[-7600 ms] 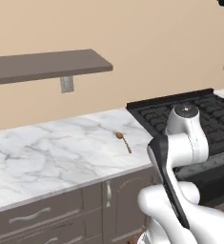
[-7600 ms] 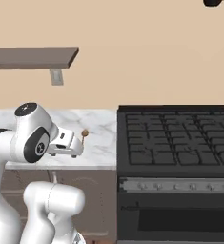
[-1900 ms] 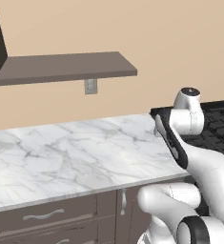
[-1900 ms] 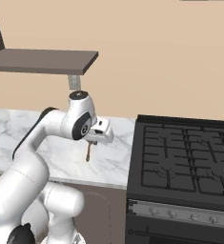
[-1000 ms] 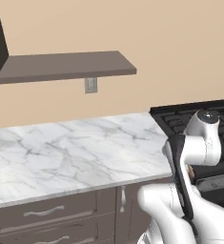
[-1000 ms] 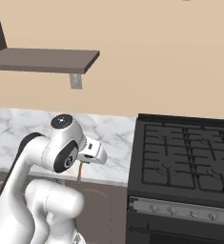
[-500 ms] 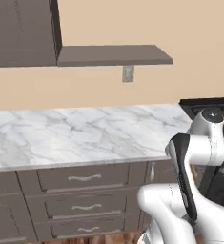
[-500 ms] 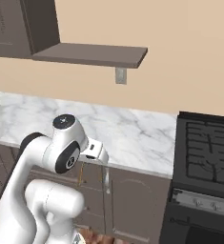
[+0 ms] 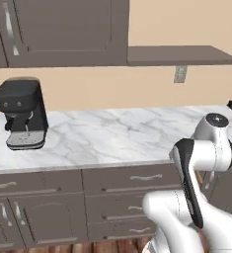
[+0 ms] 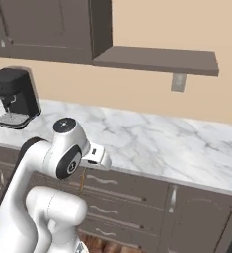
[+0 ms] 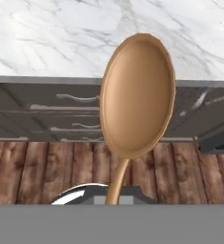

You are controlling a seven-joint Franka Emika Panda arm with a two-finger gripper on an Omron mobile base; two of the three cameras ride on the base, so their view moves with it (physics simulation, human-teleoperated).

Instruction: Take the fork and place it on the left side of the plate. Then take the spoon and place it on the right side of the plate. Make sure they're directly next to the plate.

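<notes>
1. The spoon (image 11: 137,95) is gripped by the jaws, which are closed tight on its thin handle. In the hand view its copper-brown oval bowl points up, hollow side to the camera, and the handle runs down out of sight at the bottom edge.
2. Behind the bowl in that view lie the front edge of the marble worktop (image 11: 46,38), dark drawer fronts (image 11: 42,114) and a wooden floor (image 11: 32,171), so the spoon hangs in front of the cabinets, off the worktop's edge.
3. In the right base view a thin brown sliver of the spoon (image 10: 81,182) hangs below the hand, just in front of the drawers.
4. The arm (image 10: 63,153) is folded tight against its own body, elbow high, the hand tucked low at about worktop height. In the left base view the arm (image 9: 206,153) blocks the hand, and the jaws themselves cannot be made out.
5. A black coffee machine (image 9: 21,112) stands on the worktop (image 9: 117,133) at its left end, well apart from the arm.
6. Above are dark wall cabinets (image 9: 58,29) and a shelf (image 9: 181,55) with a grey wall outlet beneath.
</notes>
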